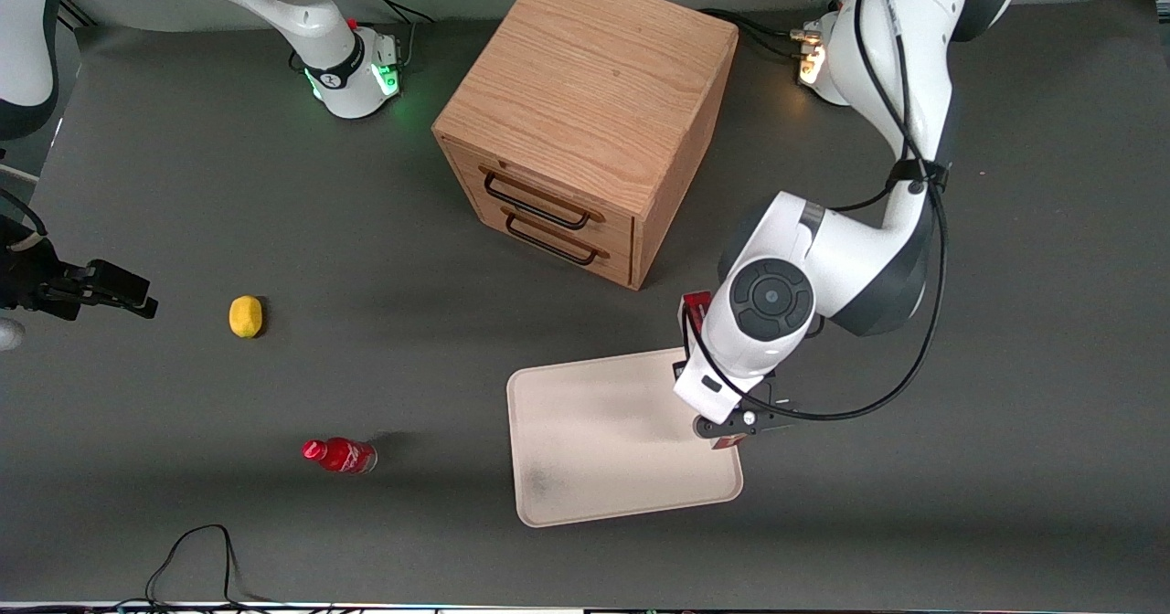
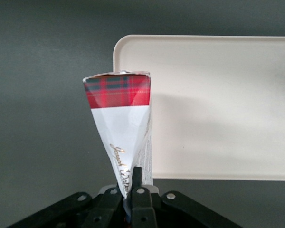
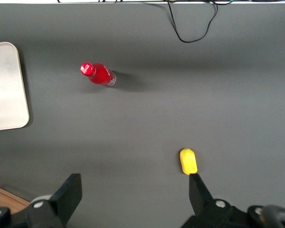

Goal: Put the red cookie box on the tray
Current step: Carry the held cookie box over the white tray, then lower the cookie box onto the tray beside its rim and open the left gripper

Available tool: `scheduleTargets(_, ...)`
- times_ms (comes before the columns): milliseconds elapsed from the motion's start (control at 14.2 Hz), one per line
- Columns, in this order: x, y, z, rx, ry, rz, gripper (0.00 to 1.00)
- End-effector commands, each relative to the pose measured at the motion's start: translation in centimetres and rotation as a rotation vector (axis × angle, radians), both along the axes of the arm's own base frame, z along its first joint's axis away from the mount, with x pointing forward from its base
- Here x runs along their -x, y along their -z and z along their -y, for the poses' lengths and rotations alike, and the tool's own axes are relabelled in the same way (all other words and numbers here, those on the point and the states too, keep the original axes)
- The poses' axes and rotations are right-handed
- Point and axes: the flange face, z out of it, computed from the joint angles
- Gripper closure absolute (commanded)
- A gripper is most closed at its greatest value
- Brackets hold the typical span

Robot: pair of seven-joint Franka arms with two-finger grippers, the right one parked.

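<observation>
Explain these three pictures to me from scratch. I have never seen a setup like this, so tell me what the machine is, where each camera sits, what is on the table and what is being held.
These are two robot arms bolted to a dark table. One picture looks down on the whole scene from the front. The other two come from cameras on each arm's wrist.

The working arm's gripper is shut on the red cookie box, a slim box with a tartan end and a white patch. It hangs over the tray's edge at the working arm's end. The tray is pale and flat, and nothing lies on it yet.

Also on the table: a wooden drawer cabinet, a small red bottle lying down, and a yellow lemon-like object, both toward the parked arm's end.
</observation>
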Motion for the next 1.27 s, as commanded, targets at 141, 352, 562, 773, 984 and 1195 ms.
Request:
scheduleTargets(141,-0.3,4.2,0.1,0.007,0.001,0.017,1.00)
scheduleTargets(352,-0.9,8.0,-0.1,0.003,-0.002,0.019,1.00)
scheduleTargets(562,-1.2,10.7,-0.4,0.000,0.007,0.015,1.00)
scheduleTargets(773,-1.4,12.0,-1.1,-0.005,0.015,0.004,1.00)
scheduleTargets(984,-1.4,12.2,-1.4,-0.007,0.016,0.000,1.00)
scheduleTargets(1195,-1.5,11.7,-1.4,0.000,0.017,0.003,1.00)
